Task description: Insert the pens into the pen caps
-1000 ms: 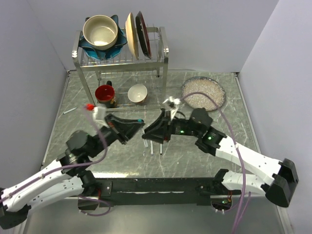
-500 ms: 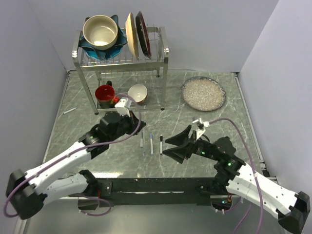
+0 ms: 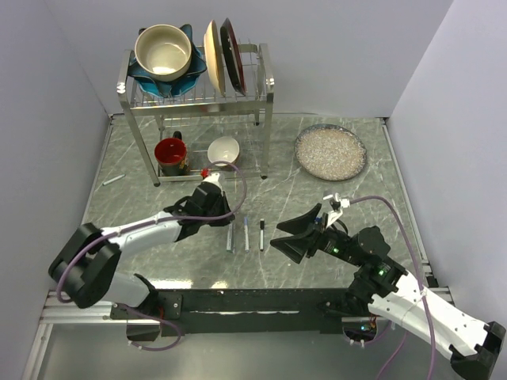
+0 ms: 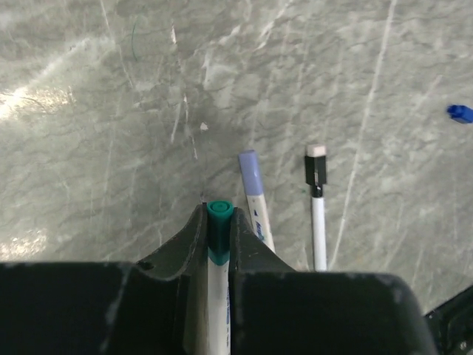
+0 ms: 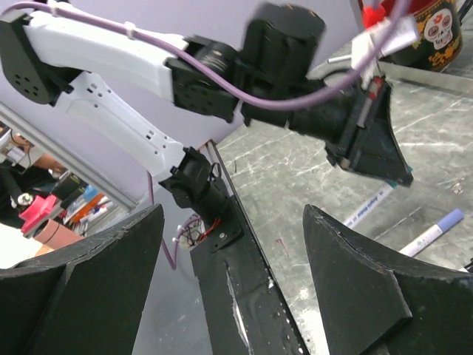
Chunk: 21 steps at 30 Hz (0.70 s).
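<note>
Centrally, pens [image 3: 246, 233]; marbled table [image 3: 293, 198], lilac walls [image 3: 333, 55].

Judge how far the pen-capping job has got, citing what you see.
Seemingly done: the blue pen and black pen lie side by side, each with a coloured end piece on. In hand: the left gripper pinches the teal pen; the right gripper is open and empty. Possibly left: a small blue piece lies loose; whether it is a cap is unclear.
</note>
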Each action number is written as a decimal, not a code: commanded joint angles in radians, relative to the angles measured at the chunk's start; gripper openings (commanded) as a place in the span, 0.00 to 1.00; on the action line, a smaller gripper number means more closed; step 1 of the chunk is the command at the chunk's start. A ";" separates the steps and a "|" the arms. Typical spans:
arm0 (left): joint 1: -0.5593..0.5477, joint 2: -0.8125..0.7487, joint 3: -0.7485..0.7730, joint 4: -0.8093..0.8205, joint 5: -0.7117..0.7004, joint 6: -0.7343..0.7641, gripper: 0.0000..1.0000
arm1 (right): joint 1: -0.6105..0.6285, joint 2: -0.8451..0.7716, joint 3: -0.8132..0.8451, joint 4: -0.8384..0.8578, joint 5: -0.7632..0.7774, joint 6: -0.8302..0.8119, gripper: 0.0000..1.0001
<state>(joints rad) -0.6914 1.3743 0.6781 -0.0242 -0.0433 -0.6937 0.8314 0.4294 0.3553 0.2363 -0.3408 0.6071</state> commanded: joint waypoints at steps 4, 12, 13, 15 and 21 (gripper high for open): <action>0.009 0.107 0.003 0.083 0.000 -0.052 0.19 | 0.005 -0.038 0.004 0.014 0.034 0.014 0.84; 0.019 -0.015 0.063 -0.101 -0.160 -0.145 0.65 | 0.005 -0.069 0.011 -0.025 0.040 0.016 0.84; 0.021 -0.044 0.070 -0.124 -0.176 -0.156 0.67 | 0.005 -0.073 0.010 -0.025 0.039 0.013 0.84; 0.035 -0.138 0.100 -0.219 -0.258 -0.214 0.71 | 0.005 -0.087 0.008 -0.028 0.040 0.011 0.85; 0.211 -0.414 0.162 -0.463 -0.449 -0.432 0.83 | 0.005 -0.112 0.005 -0.048 0.052 0.003 0.85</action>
<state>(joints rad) -0.5987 1.1198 0.7753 -0.2985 -0.3069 -0.9535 0.8314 0.3408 0.3550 0.1890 -0.3065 0.6167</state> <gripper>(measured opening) 0.825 0.849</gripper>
